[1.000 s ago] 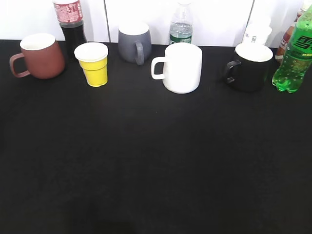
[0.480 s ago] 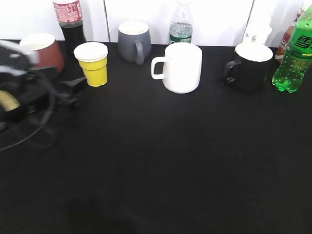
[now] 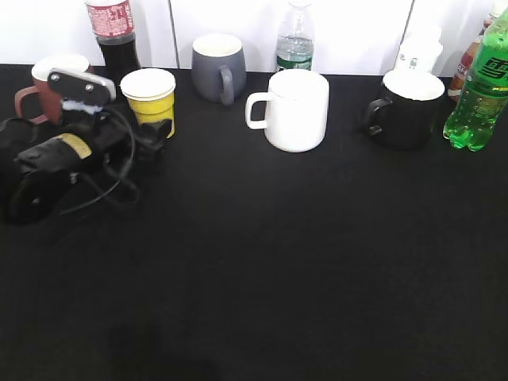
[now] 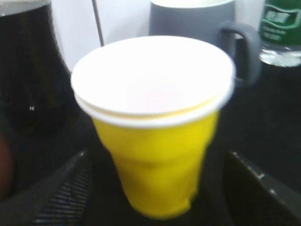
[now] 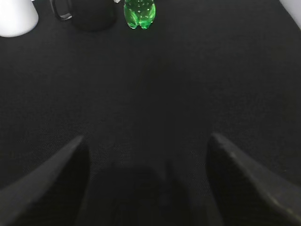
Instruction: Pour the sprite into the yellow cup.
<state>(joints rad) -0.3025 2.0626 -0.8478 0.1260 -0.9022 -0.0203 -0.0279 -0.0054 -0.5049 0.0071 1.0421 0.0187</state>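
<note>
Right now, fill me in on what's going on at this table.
The left gripper has reached the yellow cup at the back left, its open fingers on either side of the cup without closing on it. The sprite stands untouched at the far right beside the black mug. The right gripper is open above bare table, well short of the bottle. Nothing has been poured; the cup looks empty.
</note>
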